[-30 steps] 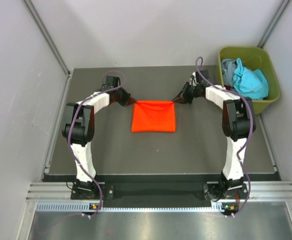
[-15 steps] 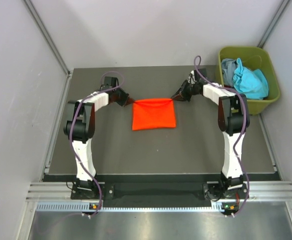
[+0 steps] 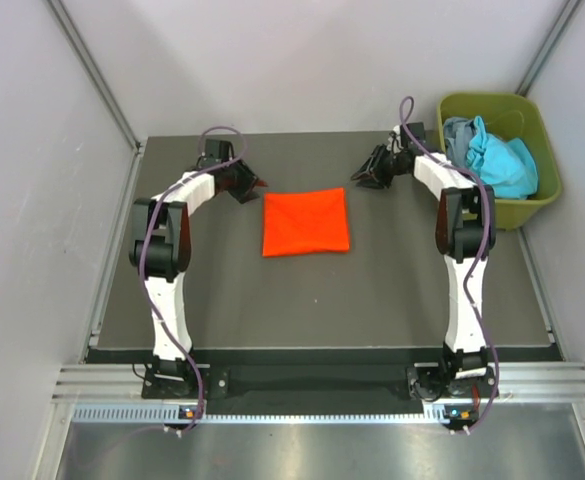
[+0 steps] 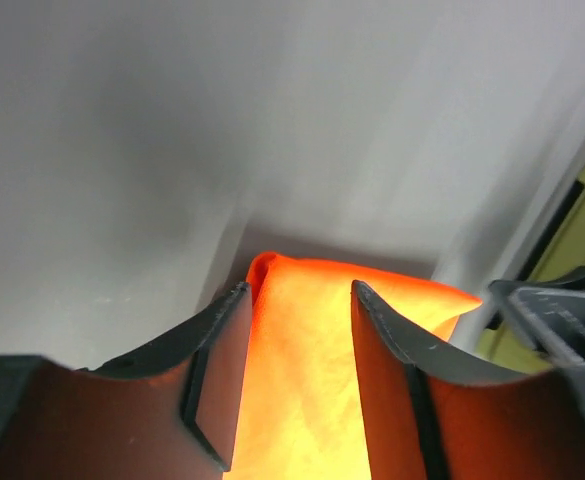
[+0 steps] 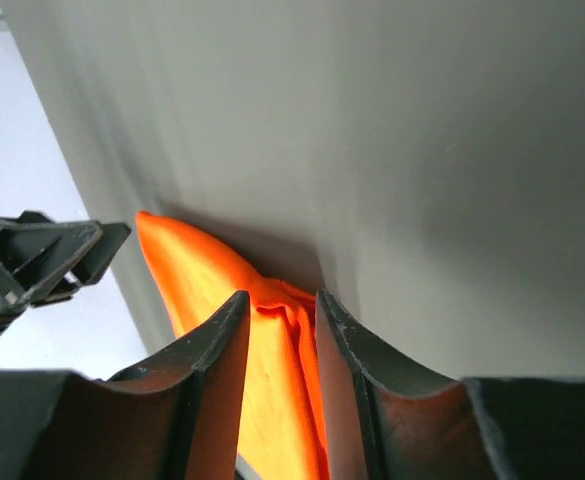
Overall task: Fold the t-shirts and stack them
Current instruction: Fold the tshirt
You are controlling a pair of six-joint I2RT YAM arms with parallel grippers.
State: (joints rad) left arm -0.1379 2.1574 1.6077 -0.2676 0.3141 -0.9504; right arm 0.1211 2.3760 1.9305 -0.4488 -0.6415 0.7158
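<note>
The bright orange t-shirt (image 3: 305, 222) lies folded into a flat square in the middle of the dark table. My left gripper (image 3: 254, 186) is just off its far left corner, open and empty. My right gripper (image 3: 361, 179) is just off its far right corner, also open and empty. In the left wrist view the orange cloth (image 4: 302, 380) shows through the gap of the left gripper (image 4: 300, 290). In the right wrist view the cloth (image 5: 187, 265) lies beyond the right gripper (image 5: 281, 297). A teal-blue t-shirt (image 3: 502, 165) and a grey one (image 3: 457, 135) lie crumpled in the bin.
The olive-green plastic bin (image 3: 532, 205) stands at the table's far right corner, just beyond my right arm. Grey walls close in the table at the back and on both sides.
Both grippers let go of the orange shirt's far corners and drew back outward and toward the far edge. The shirt's far edge now lies flat.
</note>
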